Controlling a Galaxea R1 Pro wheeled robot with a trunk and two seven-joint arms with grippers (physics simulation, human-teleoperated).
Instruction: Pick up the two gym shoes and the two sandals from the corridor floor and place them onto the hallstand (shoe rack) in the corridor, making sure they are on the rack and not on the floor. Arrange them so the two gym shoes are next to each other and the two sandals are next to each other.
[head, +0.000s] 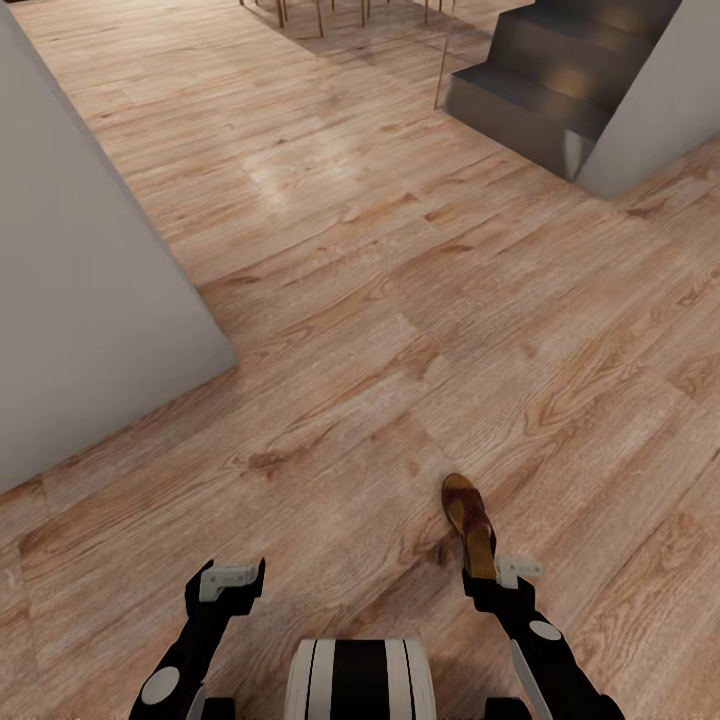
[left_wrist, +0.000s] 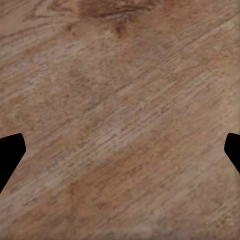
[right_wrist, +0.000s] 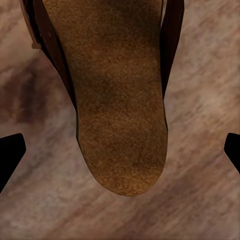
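One brown sandal (head: 468, 520) lies on the wood-plank corridor floor (head: 400, 300), toe pointing away from me, heel toward my right gripper (head: 497, 580). In the right wrist view the tan footbed of the sandal (right_wrist: 120, 100) runs between the two fingertips (right_wrist: 10, 155), which stand wide apart and clear of its sides; the right gripper (right_wrist: 120, 150) is open over the heel. My left gripper (head: 230, 582) hangs open over bare floor (left_wrist: 120, 100), its black fingertips (left_wrist: 10, 155) at the picture's edges. The gym shoes and the hallstand are out of view.
A grey wall block (head: 90, 300) juts in at the left. Dark steps (head: 550, 80) rise at the far right beside a pale wall (head: 660, 90). Thin furniture legs (head: 320, 12) stand at the far end. My trunk (head: 360, 680) sits between the arms.
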